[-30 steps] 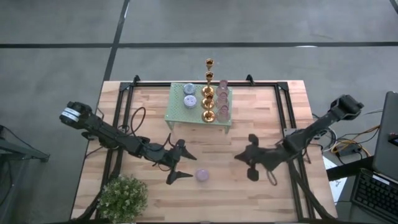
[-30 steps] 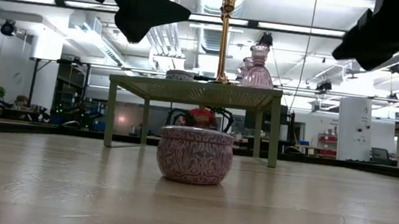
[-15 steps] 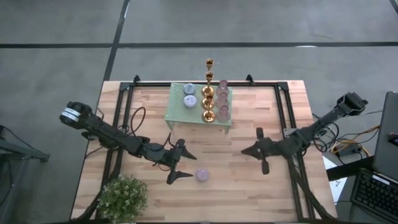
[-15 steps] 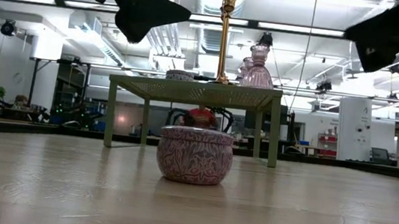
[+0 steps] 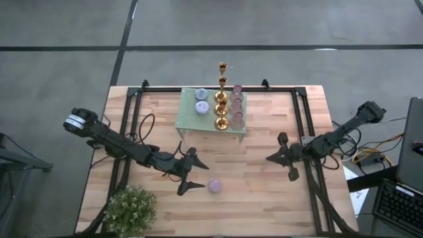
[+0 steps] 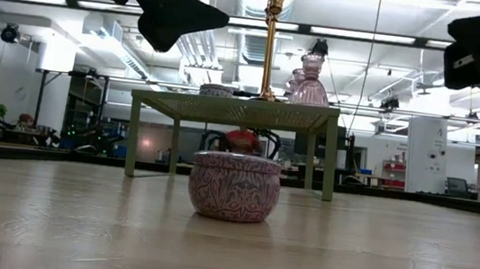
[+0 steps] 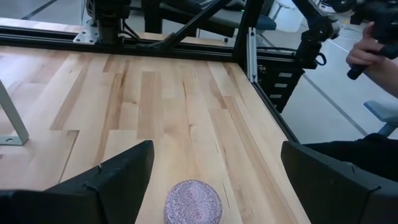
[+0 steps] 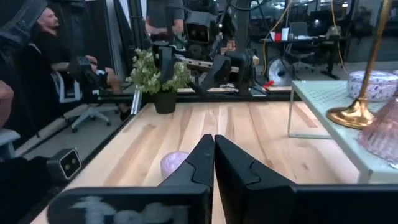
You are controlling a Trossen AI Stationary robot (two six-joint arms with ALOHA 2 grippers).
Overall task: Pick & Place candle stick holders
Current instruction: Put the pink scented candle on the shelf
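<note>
Left gripper [image 5: 195,174] hangs high over the table, fingers spread wide — right gripper [image 5: 283,157] raised, fingers pressed together.

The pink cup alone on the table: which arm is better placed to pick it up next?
The left. Its tool is open right beside the pink cup, which shows between its fingers in the left wrist view. The right tool is shut and farther off, near the table's right edge.

I see my left gripper's [image 7: 211,180] spread fingers [image 7: 118,177] flanking a pink cup [image 7: 193,202] on the tabletop [image 7: 161,106].
</note>
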